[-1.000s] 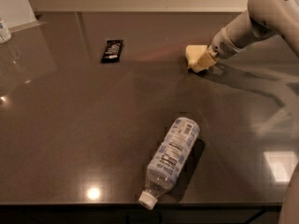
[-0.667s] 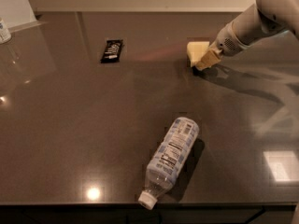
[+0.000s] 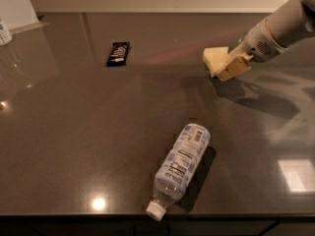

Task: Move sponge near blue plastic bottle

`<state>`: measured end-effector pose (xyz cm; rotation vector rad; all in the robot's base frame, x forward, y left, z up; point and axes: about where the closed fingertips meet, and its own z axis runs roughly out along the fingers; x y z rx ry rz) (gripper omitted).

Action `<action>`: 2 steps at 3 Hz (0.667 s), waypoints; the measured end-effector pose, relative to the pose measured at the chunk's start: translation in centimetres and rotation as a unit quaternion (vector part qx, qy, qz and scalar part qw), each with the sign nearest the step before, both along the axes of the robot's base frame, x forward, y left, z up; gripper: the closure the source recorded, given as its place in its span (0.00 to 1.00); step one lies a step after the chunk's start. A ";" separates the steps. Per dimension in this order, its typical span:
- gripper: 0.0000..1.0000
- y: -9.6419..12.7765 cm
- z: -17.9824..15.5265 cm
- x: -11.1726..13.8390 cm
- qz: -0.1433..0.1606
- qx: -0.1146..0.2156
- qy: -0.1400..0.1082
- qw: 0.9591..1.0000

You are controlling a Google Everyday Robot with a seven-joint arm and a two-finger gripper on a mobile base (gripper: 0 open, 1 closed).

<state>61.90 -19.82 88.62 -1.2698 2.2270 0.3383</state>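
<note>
The pale yellow sponge (image 3: 214,58) is held in my gripper (image 3: 225,67) at the back right, lifted a little above the dark table (image 3: 88,132). The gripper's cream fingers (image 3: 232,68) are shut on the sponge's right side. The clear plastic bottle (image 3: 181,165) with a pale blue and white label lies on its side near the table's front edge, its white cap (image 3: 155,211) pointing front left. The sponge is well behind and to the right of the bottle.
A small black wrapped bar (image 3: 118,53) lies at the back left centre. Part of another container (image 3: 5,32) shows at the far left edge. The table's front edge runs just below the bottle cap.
The gripper has lifted the sponge off the table and moved it slightly up and right. The bottle and black bar have not moved.
</note>
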 end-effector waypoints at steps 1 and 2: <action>1.00 -0.6 0.7 -2.6 0.014 0.004 0.008 1.000; 1.00 -0.7 0.8 -6.4 0.028 0.021 0.022 0.999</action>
